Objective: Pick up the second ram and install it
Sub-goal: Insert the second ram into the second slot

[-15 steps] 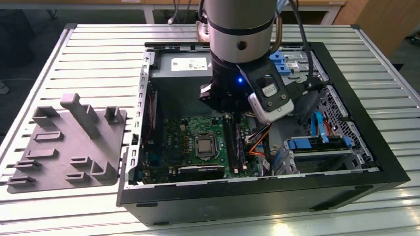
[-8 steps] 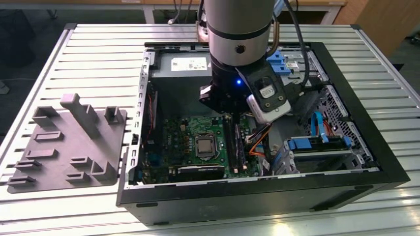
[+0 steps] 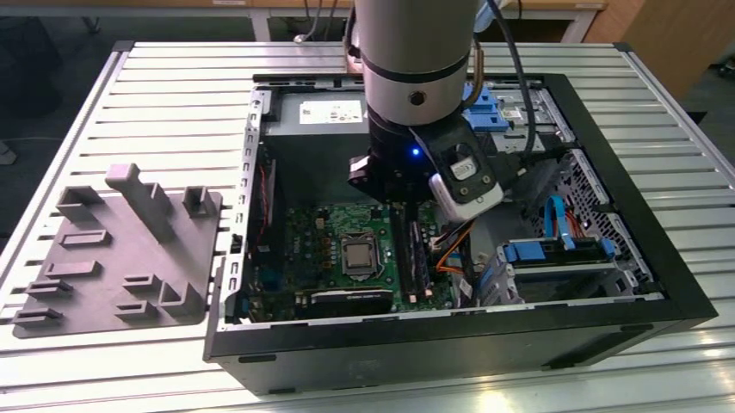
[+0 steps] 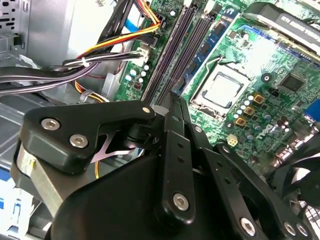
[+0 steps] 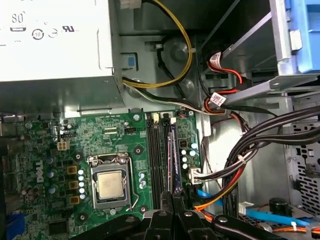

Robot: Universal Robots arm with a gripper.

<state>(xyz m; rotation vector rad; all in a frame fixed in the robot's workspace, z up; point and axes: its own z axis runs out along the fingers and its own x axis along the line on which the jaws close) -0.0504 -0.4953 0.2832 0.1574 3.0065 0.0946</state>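
Beside shut, empty jaws, second ram (image 5: pixel 172 160) stands upright, lower edge seated in black memory sockets (image 5: pixel 159 157) on green motherboard (image 5: pixel 115 135). Processor socket (image 5: pixel 111 186) is seen beside sockets; gray fixture (image 3: pixel 120 258) is left well apart, outside case.

The exterior view looks down steeply from above the ribbed metal counter (image 3: pixel 138 69), taking in the whole open black computer case (image 3: pixel 643 258) from some distance. Both wrist views sit close inside the case, facing the green motherboard (image 4: pixel 280 100) (image 5: pixel 110 135) and its square silver processor (image 4: pixel 222 92) (image 5: pixel 110 185), which all three share.
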